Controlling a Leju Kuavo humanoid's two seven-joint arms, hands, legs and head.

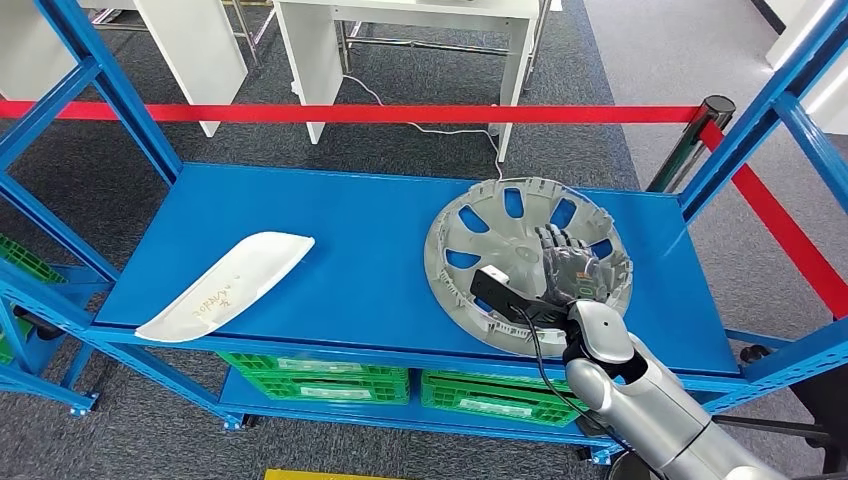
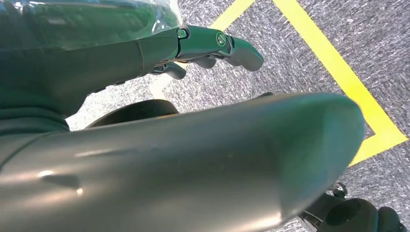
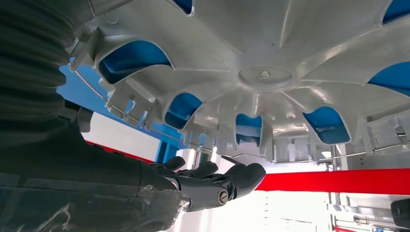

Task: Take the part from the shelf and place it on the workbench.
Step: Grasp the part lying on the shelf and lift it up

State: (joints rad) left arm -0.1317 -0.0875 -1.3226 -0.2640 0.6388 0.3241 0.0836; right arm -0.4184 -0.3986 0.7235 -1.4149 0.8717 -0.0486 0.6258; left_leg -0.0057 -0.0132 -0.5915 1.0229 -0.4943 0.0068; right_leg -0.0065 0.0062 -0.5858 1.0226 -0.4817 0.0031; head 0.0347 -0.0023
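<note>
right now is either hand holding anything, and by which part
Nothing is held. The right hand lies spread over the hubcap, fingers straight, not yet closed. The left hand hangs with nothing in it.

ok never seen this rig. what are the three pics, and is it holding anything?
It is a humanoid robot with two silver arms ending in hands. The head view looks down on a blue metal shelf holding a round grey plastic wheel cover and a white curved plastic panel. The right hand lies open over the cover, not yet gripping; its wrist camera sees the cover's ribbed inside from close up. The left wrist camera shows the left hand hanging open above grey carpet with a yellow floor line.
</note>
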